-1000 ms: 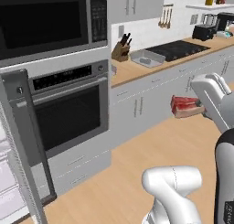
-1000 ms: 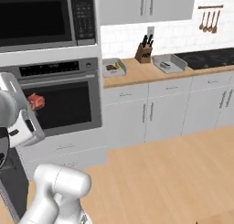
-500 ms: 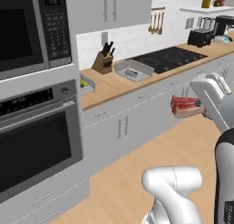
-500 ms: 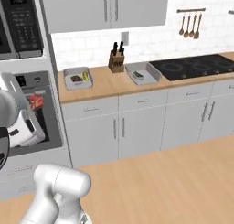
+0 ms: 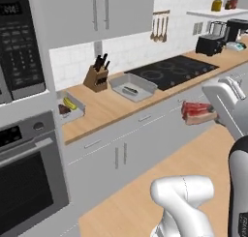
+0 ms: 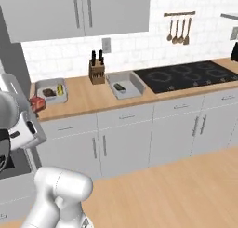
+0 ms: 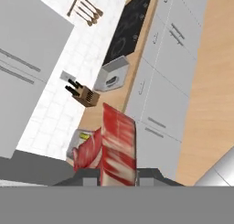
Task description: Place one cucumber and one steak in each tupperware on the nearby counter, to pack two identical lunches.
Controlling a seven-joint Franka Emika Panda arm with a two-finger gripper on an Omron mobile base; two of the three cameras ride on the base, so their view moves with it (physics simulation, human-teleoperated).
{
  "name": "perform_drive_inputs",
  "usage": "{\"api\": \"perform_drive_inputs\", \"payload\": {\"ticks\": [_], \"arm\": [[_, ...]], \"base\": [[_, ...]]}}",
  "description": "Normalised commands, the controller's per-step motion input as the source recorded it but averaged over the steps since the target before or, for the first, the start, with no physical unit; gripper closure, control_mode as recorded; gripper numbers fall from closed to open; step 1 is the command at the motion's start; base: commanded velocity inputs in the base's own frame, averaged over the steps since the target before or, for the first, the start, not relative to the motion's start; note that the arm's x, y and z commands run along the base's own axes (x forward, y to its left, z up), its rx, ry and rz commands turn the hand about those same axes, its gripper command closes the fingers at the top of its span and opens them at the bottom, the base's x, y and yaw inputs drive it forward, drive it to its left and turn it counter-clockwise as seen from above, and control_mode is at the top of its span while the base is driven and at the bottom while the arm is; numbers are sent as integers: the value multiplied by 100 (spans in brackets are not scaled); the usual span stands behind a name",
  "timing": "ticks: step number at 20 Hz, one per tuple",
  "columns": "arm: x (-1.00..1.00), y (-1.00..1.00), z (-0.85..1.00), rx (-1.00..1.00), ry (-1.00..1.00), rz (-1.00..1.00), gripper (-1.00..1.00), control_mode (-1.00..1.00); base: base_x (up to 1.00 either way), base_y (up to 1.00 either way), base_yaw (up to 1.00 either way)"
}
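Gripper (image 7: 118,173) clamps red steak (image 7: 118,147), apparently above floor before wooden counter (image 5: 114,108).

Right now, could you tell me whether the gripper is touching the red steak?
Touching. In the hand view the steak stands clamped between the fingertips of the gripper, and the left base view shows it held off the counter.

Two tupperware trays sit on the counter (image 6: 93,99): the left tupperware (image 6: 50,90) left of the knife block (image 6: 96,71), the right tupperware (image 6: 125,84) right of it. Two steaks: a dark steak (image 6: 48,92) in the left tray, and a red steak (image 5: 196,112) off the counter, well in front of the block. Two cucumbers: a yellow-green cucumber (image 6: 60,89) in the left tray, a dark green cucumber (image 6: 120,87) in the right.
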Motion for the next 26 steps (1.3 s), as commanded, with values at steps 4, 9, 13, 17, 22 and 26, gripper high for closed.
{"api": "perform_drive_inputs", "payload": {"ticks": [4,9,13,17,22,26], "arm": [[0,0,0,0,0,0,100,100],[0,0,0,0,0,0,100,100],[0,0,0,0,0,0,100,100],[0,0,0,0,0,0,100,100],[0,0,0,0,0,0,100,100],[0,0,0,0,0,0,100,100]], "base": [[100,-34,1],[100,-39,8],[93,-39,23],[47,-53,38],[27,-62,41],[36,-55,41]]}}
